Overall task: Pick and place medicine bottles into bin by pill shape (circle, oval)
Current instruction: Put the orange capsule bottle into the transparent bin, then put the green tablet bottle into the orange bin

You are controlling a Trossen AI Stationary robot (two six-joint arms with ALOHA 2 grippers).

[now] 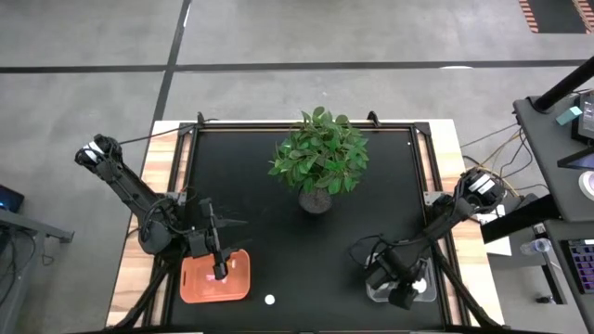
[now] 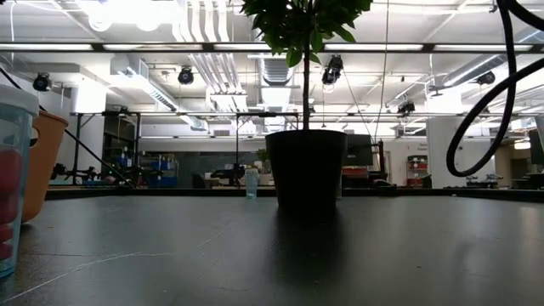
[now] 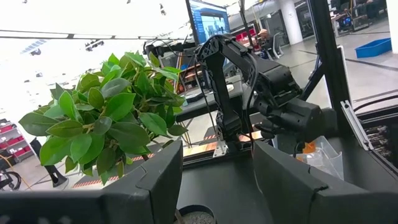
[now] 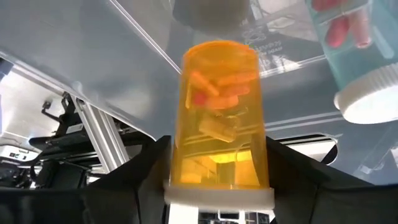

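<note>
I should open my right claw (image 4: 217,186) slowly, because it grips the orange bottle (image 4: 219,115) low inside the clear bin (image 1: 422,289)

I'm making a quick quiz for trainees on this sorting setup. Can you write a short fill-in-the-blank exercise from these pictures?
1. The left gripper hangs over the ____ bin.
2. The right gripper has an orange bottle with a ____ cap between its fingers.
3. Mid-table stands a potted ____.
4. The right gripper is at the ____ bin.

Missing words: orange; white; plant; clear
</note>
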